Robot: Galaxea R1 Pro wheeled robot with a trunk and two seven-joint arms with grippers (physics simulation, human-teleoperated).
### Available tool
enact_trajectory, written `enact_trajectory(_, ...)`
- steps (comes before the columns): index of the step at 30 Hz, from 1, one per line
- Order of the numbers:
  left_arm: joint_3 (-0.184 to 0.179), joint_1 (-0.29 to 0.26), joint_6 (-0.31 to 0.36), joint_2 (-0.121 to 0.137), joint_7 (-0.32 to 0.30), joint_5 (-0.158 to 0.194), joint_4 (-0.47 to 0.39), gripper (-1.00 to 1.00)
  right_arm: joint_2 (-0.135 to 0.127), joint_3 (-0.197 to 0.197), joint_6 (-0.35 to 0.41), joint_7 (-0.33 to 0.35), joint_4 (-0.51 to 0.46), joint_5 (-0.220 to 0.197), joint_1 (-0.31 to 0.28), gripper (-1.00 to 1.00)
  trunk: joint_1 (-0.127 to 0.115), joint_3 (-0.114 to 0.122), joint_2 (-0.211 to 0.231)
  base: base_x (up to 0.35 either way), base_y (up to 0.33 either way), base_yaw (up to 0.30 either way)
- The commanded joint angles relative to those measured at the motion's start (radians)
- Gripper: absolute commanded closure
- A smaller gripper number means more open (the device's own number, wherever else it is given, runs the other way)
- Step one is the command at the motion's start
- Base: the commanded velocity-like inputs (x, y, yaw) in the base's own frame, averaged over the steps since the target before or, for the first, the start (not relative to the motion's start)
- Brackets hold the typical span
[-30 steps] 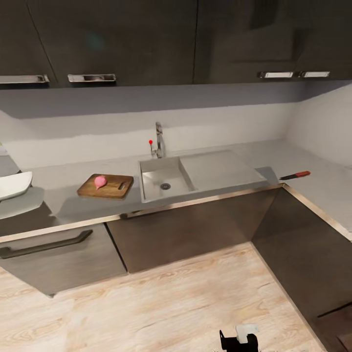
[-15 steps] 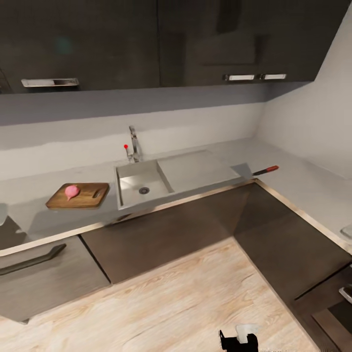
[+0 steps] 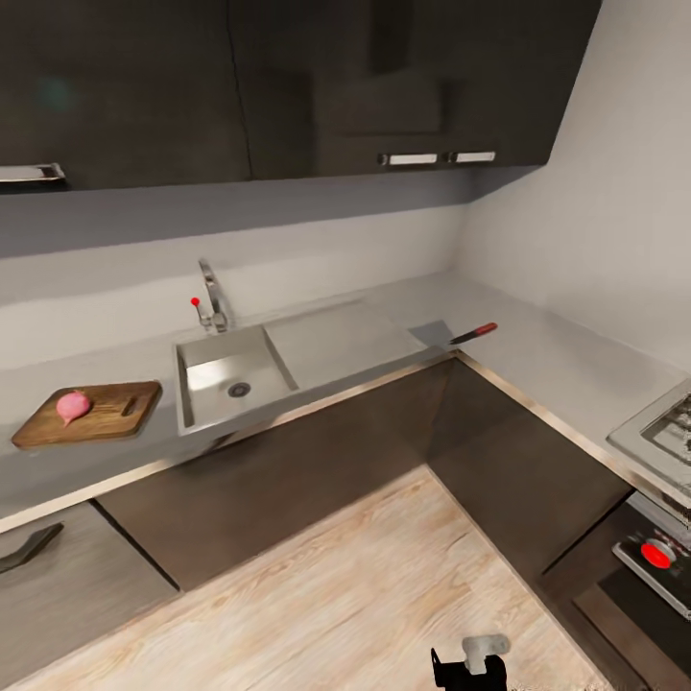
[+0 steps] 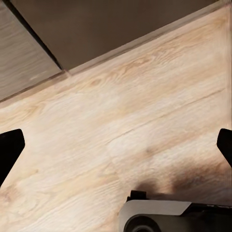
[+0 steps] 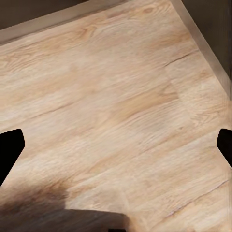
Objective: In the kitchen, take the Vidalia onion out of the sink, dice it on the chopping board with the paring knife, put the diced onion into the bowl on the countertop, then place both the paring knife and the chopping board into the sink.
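Paring knife (image 3: 472, 334) lies on tabletop (image 3: 537, 336) at sink's (image 3: 230, 369) 3 o'clock; light, stiff, slim, so grasp red handle; both end effectors spread wide, empty.

Corner kitchen, seen from my head

Pale wood-plank floor (image 3: 317, 595) spreads before me; dark grey-brown base cabinets (image 3: 317, 461) run from nine to three o'clock, dark wall cupboards (image 3: 288, 86) at twelve, a light grey wall (image 3: 595, 221) at two, a stove (image 3: 662, 432) at three.
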Motion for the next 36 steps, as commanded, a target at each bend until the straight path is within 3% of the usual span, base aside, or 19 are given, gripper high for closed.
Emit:
enact_trajectory(1, -0.004, 0.0, -0.002, 0.001, 0.008, 0.003, -0.001, -1.0, 0.0, 0.006, -0.002, -0.007, 0.001, 0.002, 0.0, -1.0, 0.001, -0.001, -0.002, 0.05, 0.0, -0.236)
enact_trajectory(23, -0.004, 0.0, -0.002, 0.0, 0.005, 0.002, 0.002, -1.0, 0.001, 0.006, -0.001, -0.007, 0.002, 0.0, -0.001, -1.0, 0.001, 0.013, -0.002, 0.006, 0.055, -0.256)
enact_trajectory(36, -0.004, 0.0, -0.002, 0.001, 0.005, 0.003, 0.007, -1.0, 0.003, 0.007, -0.001, -0.007, 0.002, 0.0, -0.001, -1.0, 0.001, 0.013, -0.002, 0.0, 0.002, -0.155)
